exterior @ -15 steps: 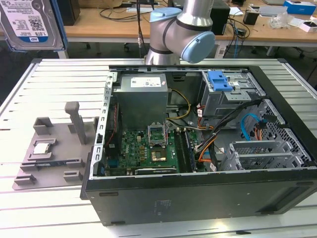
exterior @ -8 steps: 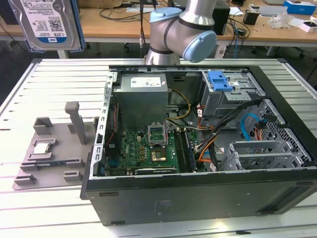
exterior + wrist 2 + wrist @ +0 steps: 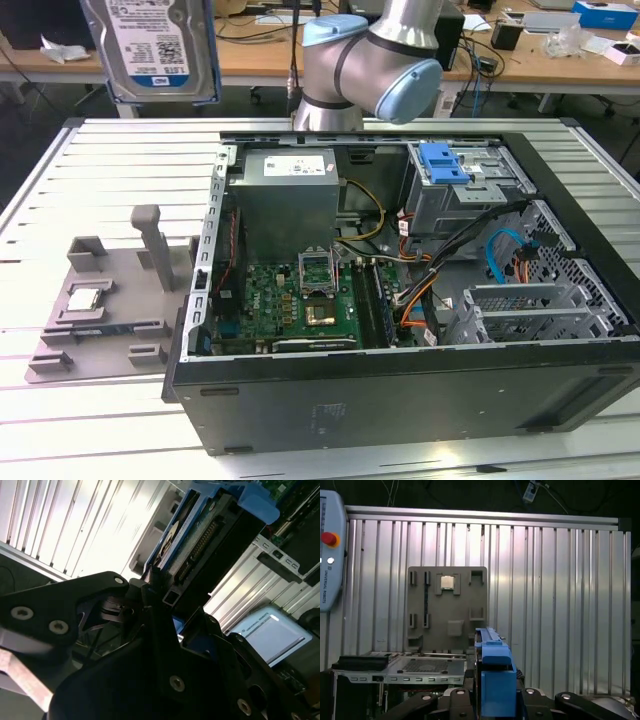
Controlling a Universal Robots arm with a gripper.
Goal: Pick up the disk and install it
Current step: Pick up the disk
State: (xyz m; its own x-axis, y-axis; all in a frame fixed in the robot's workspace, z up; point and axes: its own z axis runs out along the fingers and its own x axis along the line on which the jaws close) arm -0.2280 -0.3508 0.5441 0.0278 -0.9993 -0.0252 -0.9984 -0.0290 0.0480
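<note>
Second wrist view shows the fingers point(image 3: 152, 597) pinching the disk point(image 3: 197, 540) near one end, so most of it juts past the grip. It is held high, well apart from the open computer case point(image 3: 400, 400). I judge a tilt in that pinch could jam its blue frame against the case's drive cage point(image 3: 440, 205) or snag the cables point(image 3: 475, 228) beside it.

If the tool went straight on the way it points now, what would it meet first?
Shut on the disk, the tool aims down at the slatted table; the disk's leading end would likely touch there first, right beside the grey fixture plate, though depth is unclear.
</note>
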